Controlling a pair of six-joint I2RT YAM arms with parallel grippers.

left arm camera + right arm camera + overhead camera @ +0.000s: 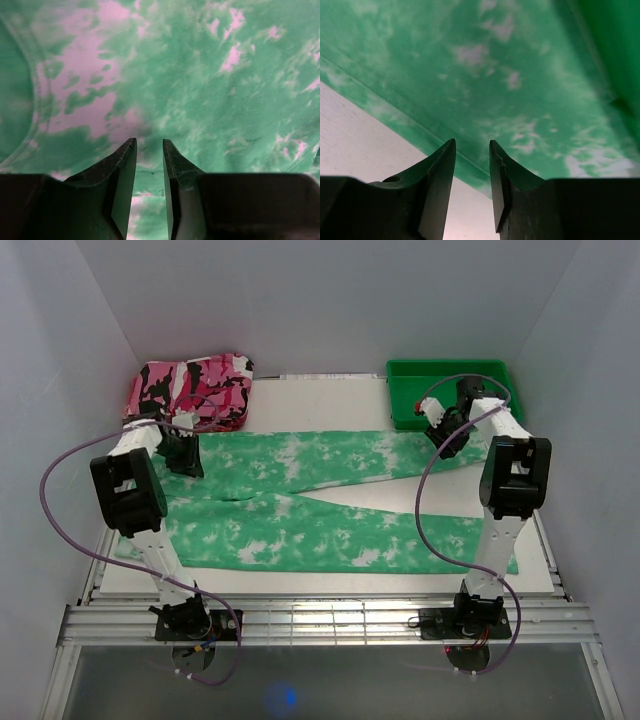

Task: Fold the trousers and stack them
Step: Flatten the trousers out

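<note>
The bright green cloth trousers with white tie-dye blotches (330, 515) lie spread flat on the white tabletop (320, 405), legs running to the right. The left end effector (186, 456) hangs over their waist end and the right end effector (447, 440) over the far leg's edge. Both are released, fingers slightly apart with nothing between. A folded pink camouflage cloth (190, 390) and a rigid green plastic tray (450, 366) sit behind the trousers.

White table (320, 410) under spread trousers (300, 530), folded camouflage cloth (190, 390), green tray (405, 390).
</note>
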